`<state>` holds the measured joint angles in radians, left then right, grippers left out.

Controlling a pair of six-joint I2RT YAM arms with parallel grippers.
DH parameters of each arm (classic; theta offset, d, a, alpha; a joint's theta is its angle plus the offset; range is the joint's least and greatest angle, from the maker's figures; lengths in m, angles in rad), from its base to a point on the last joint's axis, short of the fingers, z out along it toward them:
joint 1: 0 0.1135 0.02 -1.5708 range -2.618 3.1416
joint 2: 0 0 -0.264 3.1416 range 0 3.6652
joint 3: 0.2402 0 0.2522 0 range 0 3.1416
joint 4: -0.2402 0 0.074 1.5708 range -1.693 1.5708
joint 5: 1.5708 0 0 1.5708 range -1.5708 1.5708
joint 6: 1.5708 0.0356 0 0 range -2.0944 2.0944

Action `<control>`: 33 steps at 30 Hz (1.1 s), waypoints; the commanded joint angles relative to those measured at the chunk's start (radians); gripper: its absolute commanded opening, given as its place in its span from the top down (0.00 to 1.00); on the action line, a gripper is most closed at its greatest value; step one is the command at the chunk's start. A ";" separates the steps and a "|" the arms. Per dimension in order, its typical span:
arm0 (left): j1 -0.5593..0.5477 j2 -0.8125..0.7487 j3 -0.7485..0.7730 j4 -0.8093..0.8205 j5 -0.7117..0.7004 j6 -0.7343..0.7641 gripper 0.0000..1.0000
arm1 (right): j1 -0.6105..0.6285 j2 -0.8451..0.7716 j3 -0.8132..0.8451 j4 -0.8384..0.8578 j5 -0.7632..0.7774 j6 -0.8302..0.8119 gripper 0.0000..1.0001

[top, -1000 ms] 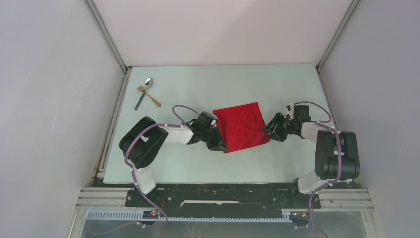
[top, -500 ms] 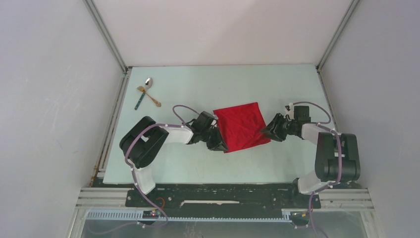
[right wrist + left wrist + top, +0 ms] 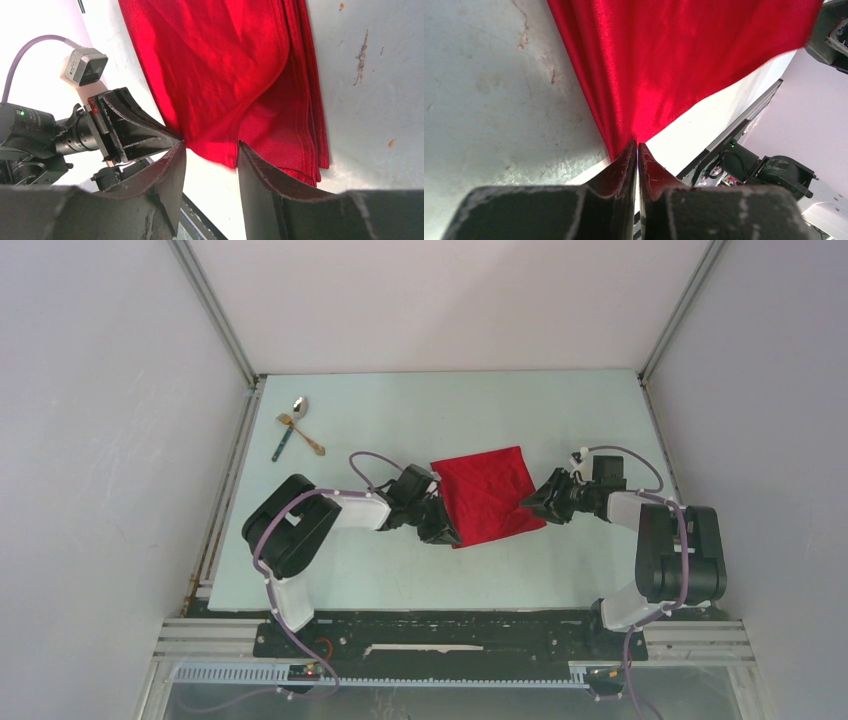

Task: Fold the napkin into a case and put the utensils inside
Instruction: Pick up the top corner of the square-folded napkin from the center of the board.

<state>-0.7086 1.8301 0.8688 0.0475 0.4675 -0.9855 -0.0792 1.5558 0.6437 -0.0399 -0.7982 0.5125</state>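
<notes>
The napkin lies near the middle of the bench as a rough square of several layers. It is turned slightly, so that its near edge slopes from a near-left corner up towards the right side. That near-left corner is pinched by the left claw, whose fingers are seen in the left wrist view pressed tightly together on the gathered cloth. The right claw is set at the right edge, close to the near-right corner. Its fingers are spread apart, with a corner of the cloth lying in the gap between them, and no grip is shown there yet. The stacked layer edges can be seen just beside the right finger in the right wrist view. The near edge is thus spanned by the two claws, one at each end, and the cloth stretches away from both towards the far side. The coming move is judged to depend on this line. Once both ends are held, the near edge could be carried over the cloth towards the far edge, giving a narrower packet with its long axis running left to right. The utensils are left well apart at the far-left corner of the bench, nearer the left arm than the right.
</notes>
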 commanded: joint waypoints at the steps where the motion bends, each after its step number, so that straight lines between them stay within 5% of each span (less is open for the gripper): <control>1: -0.002 0.018 0.037 -0.014 -0.004 0.028 0.88 | -0.005 -0.011 -0.008 0.031 -0.034 0.015 0.50; 8: -0.003 0.018 0.042 -0.023 -0.005 0.030 0.88 | -0.008 0.011 -0.029 0.094 -0.037 0.039 0.52; 33: -0.002 0.017 0.036 -0.024 -0.013 0.031 0.88 | -0.060 -0.106 -0.046 -0.097 0.063 -0.045 0.74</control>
<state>-0.7086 1.8351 0.8795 0.0395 0.4675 -0.9848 -0.1299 1.4902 0.6029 -0.1196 -0.7410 0.4995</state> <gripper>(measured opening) 0.121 0.261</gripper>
